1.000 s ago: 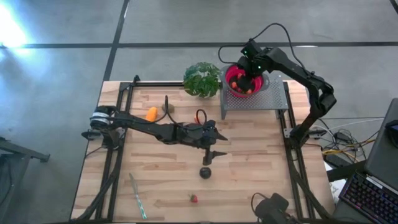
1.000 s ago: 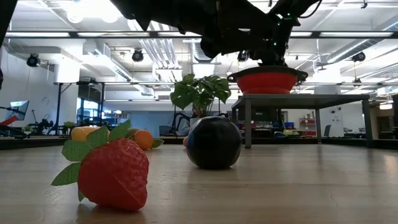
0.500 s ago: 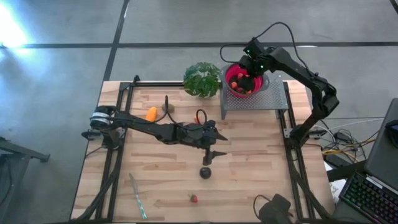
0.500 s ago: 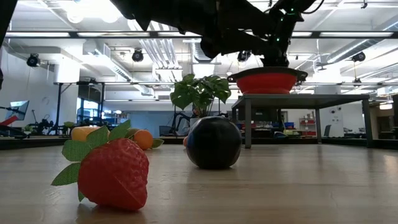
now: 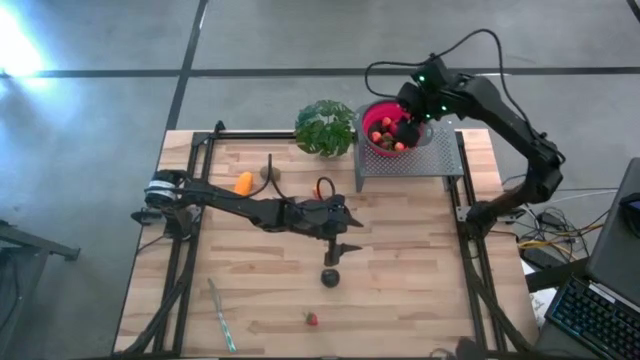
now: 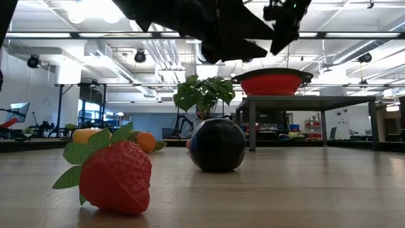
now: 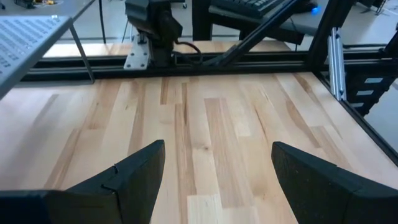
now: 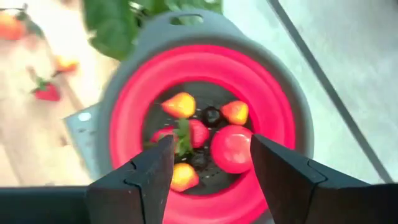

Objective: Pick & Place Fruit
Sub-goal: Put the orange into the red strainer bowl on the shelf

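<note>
on table: one strawberry [image 5: 312, 319], one dark fruit [image 5: 330, 277], one orange piece [image 5: 243, 182].

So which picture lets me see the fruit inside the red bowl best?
The right wrist view: it looks straight into the red bowl. The high view shows it small; the low view shows only its side; the left wrist view misses it.

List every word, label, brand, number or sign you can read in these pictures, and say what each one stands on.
None can be read.
The red bowl, the fruit inside it, the wooden table and both arms show no print.
The low view's far room holds small signs and screens, too small to read.
The keyboard beside the table has keys too small to read.
</note>
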Available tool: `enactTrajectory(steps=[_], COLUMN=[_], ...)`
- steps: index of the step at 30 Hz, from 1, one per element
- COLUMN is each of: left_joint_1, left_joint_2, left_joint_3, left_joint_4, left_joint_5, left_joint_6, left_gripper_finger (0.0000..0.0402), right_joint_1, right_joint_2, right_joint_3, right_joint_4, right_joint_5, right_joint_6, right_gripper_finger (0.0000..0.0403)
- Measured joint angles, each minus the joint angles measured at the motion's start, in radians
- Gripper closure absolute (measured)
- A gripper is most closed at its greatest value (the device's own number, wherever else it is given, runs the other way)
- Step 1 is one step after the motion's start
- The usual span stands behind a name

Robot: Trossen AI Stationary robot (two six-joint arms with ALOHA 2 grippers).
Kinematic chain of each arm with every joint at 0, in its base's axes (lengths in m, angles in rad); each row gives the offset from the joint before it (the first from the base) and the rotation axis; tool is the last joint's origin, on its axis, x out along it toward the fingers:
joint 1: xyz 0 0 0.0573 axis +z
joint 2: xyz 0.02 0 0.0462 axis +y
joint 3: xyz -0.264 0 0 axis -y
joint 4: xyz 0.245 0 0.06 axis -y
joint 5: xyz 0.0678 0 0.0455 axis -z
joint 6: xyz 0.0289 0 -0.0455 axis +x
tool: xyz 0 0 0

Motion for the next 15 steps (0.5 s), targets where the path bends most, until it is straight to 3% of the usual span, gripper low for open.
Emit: enactTrajectory(steps=[8, 15], left_joint_1=[0.0, -0.001], left_joint_2=[-0.003, -0.07], left_joint_3=[0.0, 0.0], left_joint_4=[-0.055, -0.239], left_joint_5=[0.0, -0.061], left_joint_6=[-0.005, -0.05], left_gripper_finger=[0.0101, 0.0101], right_joint_1=[0.124, 0.254], right_joint_2=[-0.116, -0.189], right_joint_3=[0.0, -0.013], right_joint_4=[-0.025, -0.051], right_joint_5=[0.0, 0.0], right_joint_6=[0.055, 0.123], right_gripper_finger=[0.0195, 0.0198])
